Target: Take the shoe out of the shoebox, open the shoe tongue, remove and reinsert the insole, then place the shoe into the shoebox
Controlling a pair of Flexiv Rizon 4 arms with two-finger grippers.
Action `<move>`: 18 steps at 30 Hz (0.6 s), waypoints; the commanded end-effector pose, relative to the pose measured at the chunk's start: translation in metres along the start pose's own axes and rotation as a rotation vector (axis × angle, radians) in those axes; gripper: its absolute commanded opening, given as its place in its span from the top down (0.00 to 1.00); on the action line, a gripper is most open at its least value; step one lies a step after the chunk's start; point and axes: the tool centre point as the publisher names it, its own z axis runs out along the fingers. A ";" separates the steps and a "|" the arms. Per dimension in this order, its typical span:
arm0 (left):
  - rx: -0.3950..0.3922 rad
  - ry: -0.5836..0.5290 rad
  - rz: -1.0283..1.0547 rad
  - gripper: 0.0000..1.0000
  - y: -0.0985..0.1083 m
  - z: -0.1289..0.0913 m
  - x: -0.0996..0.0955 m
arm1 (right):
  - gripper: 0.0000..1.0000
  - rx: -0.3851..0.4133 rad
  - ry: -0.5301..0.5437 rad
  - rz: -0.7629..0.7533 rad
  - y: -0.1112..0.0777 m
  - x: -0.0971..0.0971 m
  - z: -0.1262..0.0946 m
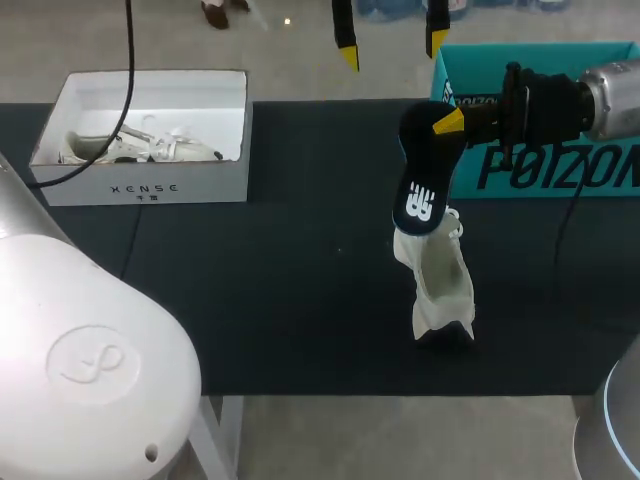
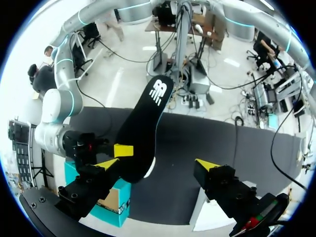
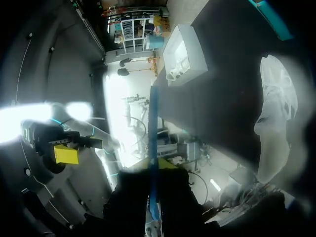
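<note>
Teal cardboard shoebox [image 1: 560,170]: right rear of dark tabletop [image 1: 250,300]. White fabric shoe [image 1: 438,285]: lying lengthwise on tabletop, opening up, unsupported; reinsertion pressure may shift it. Black foam insole [image 1: 422,185]: pinched at one end by right gripper [image 1: 450,122]; may flex, slip. Left gripper [image 1: 390,45]: fingers apart, empty.

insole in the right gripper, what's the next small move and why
Probably ease the insole down, tip first, into the opening of the white shoe. The right gripper holds it by its upper end, its lower end hangs just over the shoe, and the left gripper is open, well away.
</note>
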 end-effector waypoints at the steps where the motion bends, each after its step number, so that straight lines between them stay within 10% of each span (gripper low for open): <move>1: -0.012 -0.007 0.004 0.00 -0.003 -0.002 0.001 | 1.00 0.003 -0.001 -0.004 0.001 0.000 0.000; 18: -0.012 -0.007 0.004 0.00 -0.003 -0.002 0.001 | 1.00 0.058 -0.051 0.031 -0.031 -0.037 -0.003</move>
